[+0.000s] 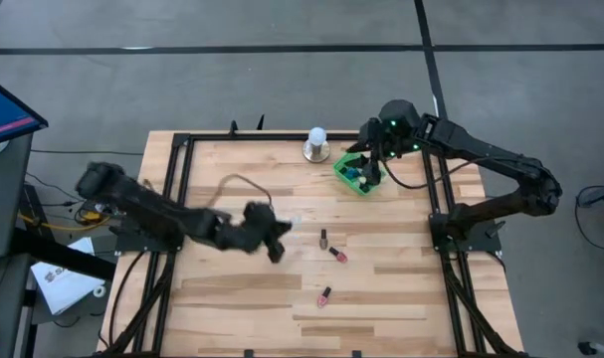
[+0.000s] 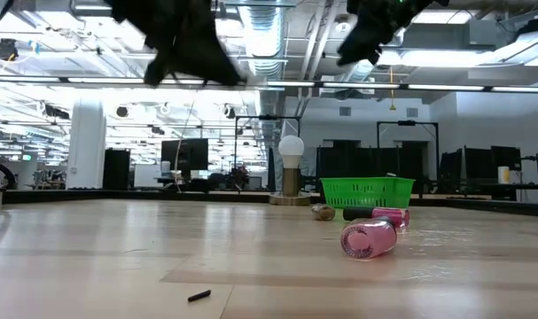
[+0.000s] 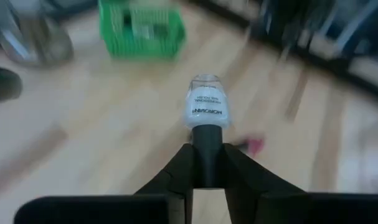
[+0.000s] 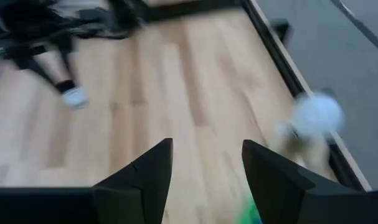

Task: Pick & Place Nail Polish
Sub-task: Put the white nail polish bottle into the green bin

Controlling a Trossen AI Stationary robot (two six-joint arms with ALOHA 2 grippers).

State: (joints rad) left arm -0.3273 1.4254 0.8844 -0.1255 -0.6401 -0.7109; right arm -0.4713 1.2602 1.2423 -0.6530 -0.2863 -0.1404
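Bottles sit in the green basket (image 1: pixel 358 174); three lie on the bench (image 1: pixel 232 298). Left gripper (image 3: pixel 207 163) clamps a white nail polish bottle (image 3: pixel 206 106); right gripper (image 4: pixel 206 163) is open above the basket.

From overhead, what lies inside the green basket (image 1: pixel 357 175) is too small to sort out, just blue and dark specks, and the right arm covers part of its rim. The left claw (image 1: pixel 278 251) is a dark smear there; its fingers can't be separated. At bench level both arms are cut off by the top edge. The left wrist camera smears the basket (image 3: pixel 141 28) and a pink bottle (image 3: pixel 253 145) on the bench into blurs. The right wrist camera blurs the white-domed object (image 4: pixel 317 116), and only a green sliver of basket (image 4: pixel 254 214) shows.
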